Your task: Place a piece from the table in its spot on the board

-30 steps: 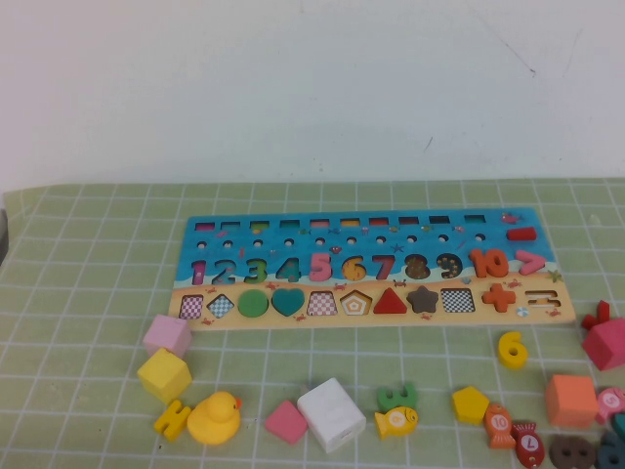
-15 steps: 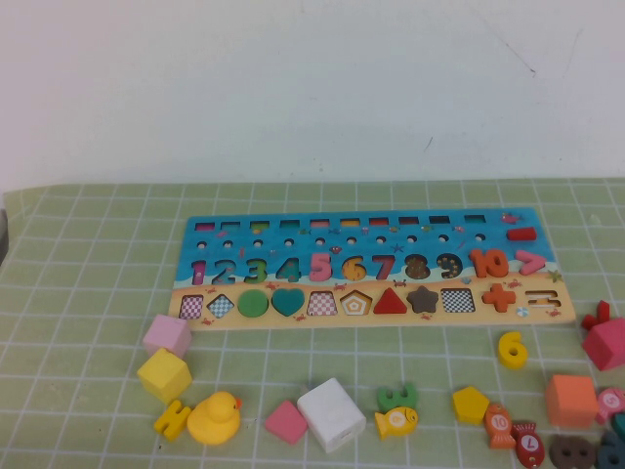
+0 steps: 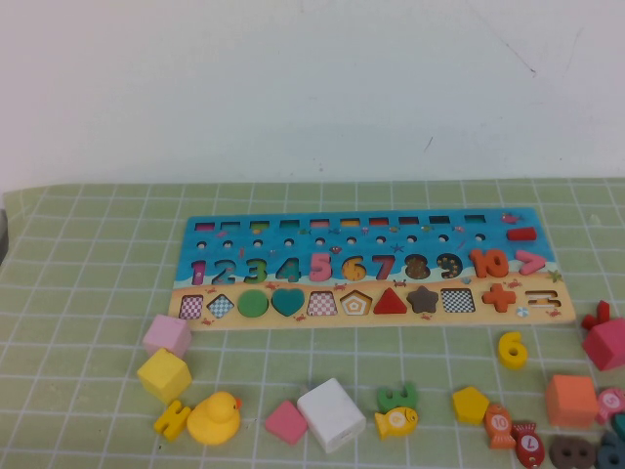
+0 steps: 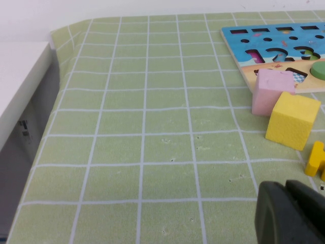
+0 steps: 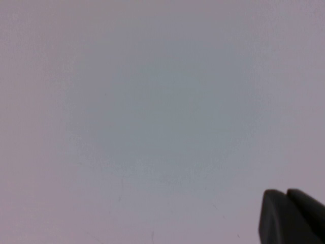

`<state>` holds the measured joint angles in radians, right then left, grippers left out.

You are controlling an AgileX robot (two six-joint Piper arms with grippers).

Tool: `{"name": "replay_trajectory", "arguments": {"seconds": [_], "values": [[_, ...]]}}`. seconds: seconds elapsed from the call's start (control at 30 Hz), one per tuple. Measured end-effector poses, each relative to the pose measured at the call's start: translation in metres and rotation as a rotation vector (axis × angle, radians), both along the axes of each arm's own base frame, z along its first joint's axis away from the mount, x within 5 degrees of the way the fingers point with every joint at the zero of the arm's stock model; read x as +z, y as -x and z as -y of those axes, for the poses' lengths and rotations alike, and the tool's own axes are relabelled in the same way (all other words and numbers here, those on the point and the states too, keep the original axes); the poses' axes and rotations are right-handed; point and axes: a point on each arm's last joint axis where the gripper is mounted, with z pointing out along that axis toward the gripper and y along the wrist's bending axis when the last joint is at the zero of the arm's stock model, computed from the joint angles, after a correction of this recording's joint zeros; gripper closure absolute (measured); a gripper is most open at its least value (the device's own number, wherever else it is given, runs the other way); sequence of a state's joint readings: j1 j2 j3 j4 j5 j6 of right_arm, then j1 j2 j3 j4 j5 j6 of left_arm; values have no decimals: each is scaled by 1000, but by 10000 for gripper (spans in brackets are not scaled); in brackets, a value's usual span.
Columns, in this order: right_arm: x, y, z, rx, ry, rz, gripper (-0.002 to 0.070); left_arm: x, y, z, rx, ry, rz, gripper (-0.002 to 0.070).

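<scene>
**Yellow six waits on the mat as both arms hold back**

We see the board lying flat across the middle of the green checked mat, its blue upper part lined with numerals and its tan strip below holding shape recesses. The piece, a bright-yellow "6", lies on the mat just below the board's right end, apart from it, with a yellow pentagon nearer the camera and an orange block to its right. Neither arm shows in the high view. The left gripper hovers low over the mat's left side, near a yellow cube and a pink cube, its dark fingers appearing pressed together. The right gripper faces a blank pale surface, its fingers likewise seeming closed, though only their tips enter the shot.

We judge the task at its very start: nothing is grasped. The six sits on the right, so the right arm looks the better placed; it would need to swing down, spread its fingers over the numeral, and carry it to the "6" slot mid-board.
</scene>
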<state>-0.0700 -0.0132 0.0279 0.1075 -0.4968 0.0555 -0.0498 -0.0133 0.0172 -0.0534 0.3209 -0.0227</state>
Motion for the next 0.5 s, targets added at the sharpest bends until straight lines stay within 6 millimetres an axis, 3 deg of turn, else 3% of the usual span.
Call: {"name": "replay_trajectory", "arguments": {"seconds": [0.1,0.2,0.5], "values": [[2,1,0,-9,16,5,679,0,0,0,0,0,0,677],[17,3,-1,-17,55,-20,679,0,0,0,0,0,0,677],[94,23,-9,42,84,-262,679,0,0,0,0,0,0,677]]}}
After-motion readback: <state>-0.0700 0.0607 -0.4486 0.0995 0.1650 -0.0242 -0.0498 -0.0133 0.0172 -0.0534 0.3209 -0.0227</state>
